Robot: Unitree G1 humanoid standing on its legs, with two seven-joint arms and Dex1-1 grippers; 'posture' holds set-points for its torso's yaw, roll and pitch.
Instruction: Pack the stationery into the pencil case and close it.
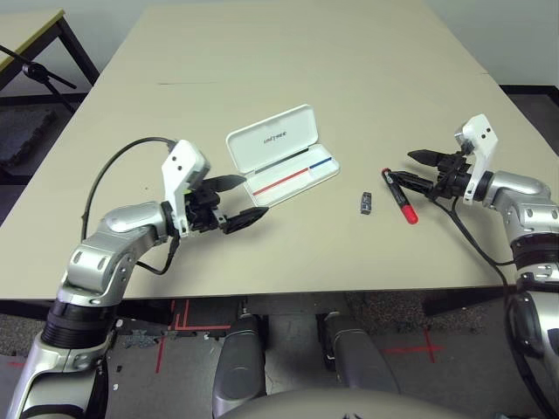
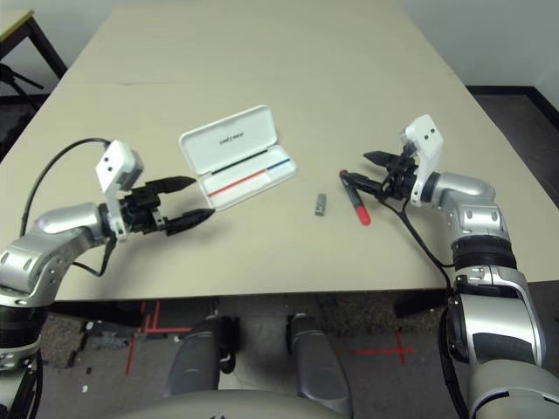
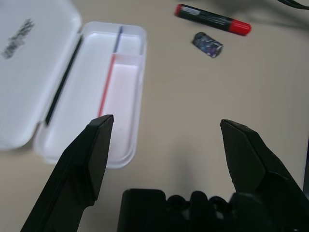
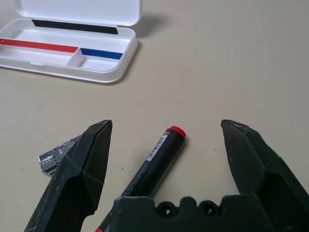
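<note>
While nothing yet lies inside the pencil case, the items read across the surface (image 1: 288, 52) as follows.

Left gripper (image 1: 234, 201): released, fingers spread wide, holding nothing; it hovers just beside the near left end of the case.

Pencil case (image 1: 293, 179): white, hinged, lying open and flat left of the surface's middle. The lid, with small dark lettering, is folded back on the far side. The tray shows a red and blue stripe and a divider, and both compartments are bare.

Eraser (image 1: 364, 202): small, dark grey, lying loose on the surface between the case and the marker, apart from both.

Marker (image 1: 398, 195): black, with a red cap and a red end, lying flat to the right of the eraser. From the right wrist view it sits between the spread fingers of the right gripper, but no finger touches it.

Right gripper (image 1: 418, 170): released, fingers wide apart, empty, poised at the marker's far end.

Highlighter: not accounted for in this entry.

Status, as judged: packing not begun. Outstanding: marker to be grasped and carried to the tray, apparently the step in hand; eraser to follow; lid to be shut.
</note>
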